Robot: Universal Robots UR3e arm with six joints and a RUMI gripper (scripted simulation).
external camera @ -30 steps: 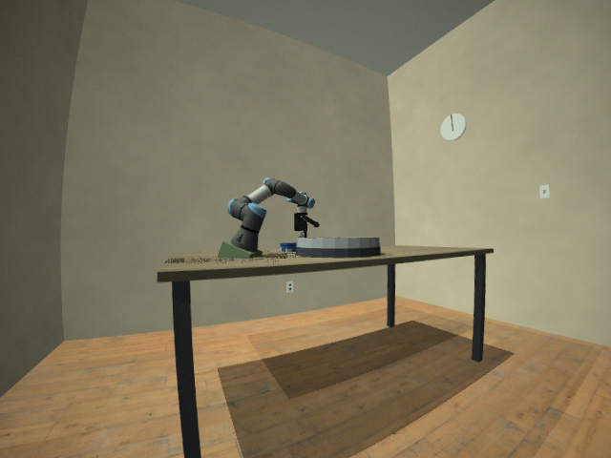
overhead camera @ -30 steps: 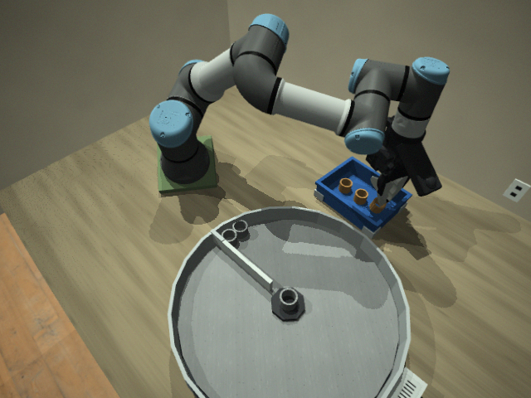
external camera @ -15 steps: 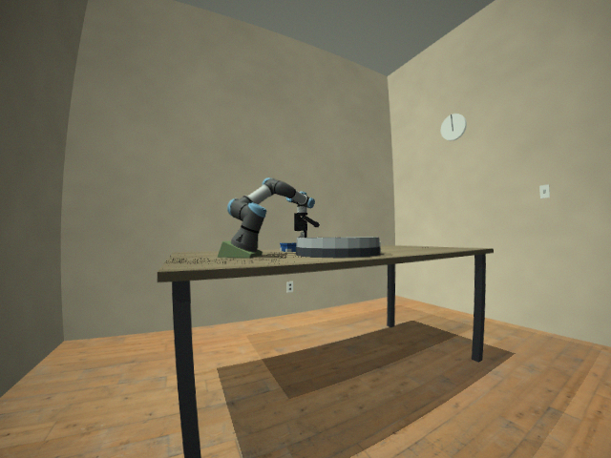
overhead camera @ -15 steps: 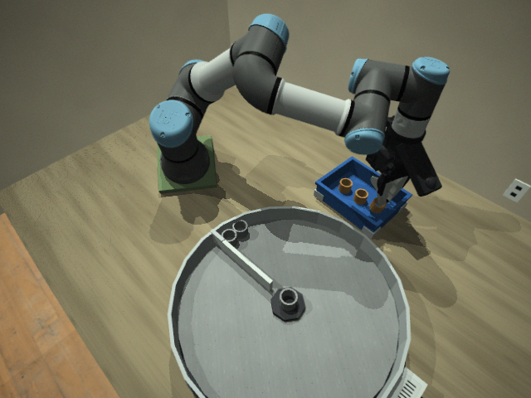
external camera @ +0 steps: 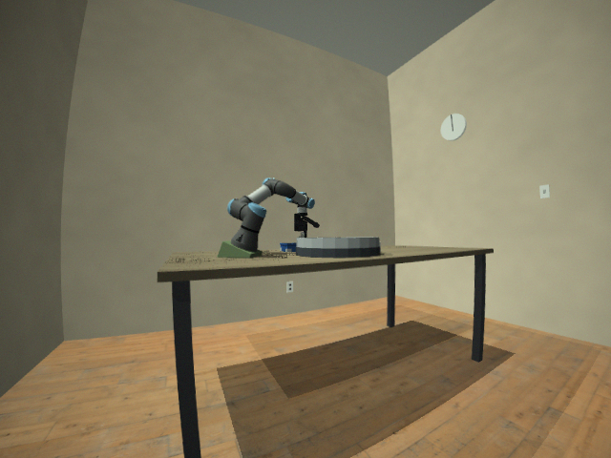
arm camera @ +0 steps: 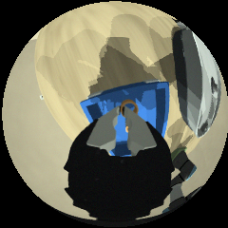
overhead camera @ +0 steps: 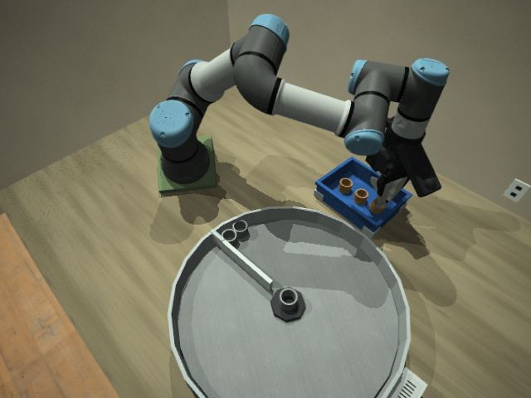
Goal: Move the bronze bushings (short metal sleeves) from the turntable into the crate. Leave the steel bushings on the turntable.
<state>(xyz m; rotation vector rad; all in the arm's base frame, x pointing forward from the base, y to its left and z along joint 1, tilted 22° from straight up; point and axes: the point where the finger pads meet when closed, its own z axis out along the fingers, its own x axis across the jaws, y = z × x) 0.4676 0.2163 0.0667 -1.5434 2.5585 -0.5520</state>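
My gripper [overhead camera: 382,196] is over the near end of the blue crate [overhead camera: 362,193] and is shut on the wall of a bronze bushing [overhead camera: 377,206], which sits low inside the crate. In the wrist view the fingers pinch the bronze ring [arm camera: 128,108] over the crate [arm camera: 128,114]. Two more bronze bushings [overhead camera: 345,185] [overhead camera: 361,196] stand upright in the crate. Two steel bushings [overhead camera: 230,235] [overhead camera: 241,226] sit at the turntable [overhead camera: 289,302] rim beside the grey bar [overhead camera: 243,262]. In the exterior view the gripper [external camera: 303,230] hangs behind the turntable [external camera: 338,245].
A grey hub [overhead camera: 288,302] stands at the turntable's centre, with the bar running from it to the rim. The arm's base sits on a green pad [overhead camera: 187,166] at the back left. The turntable rim shows at the right of the wrist view [arm camera: 199,81].
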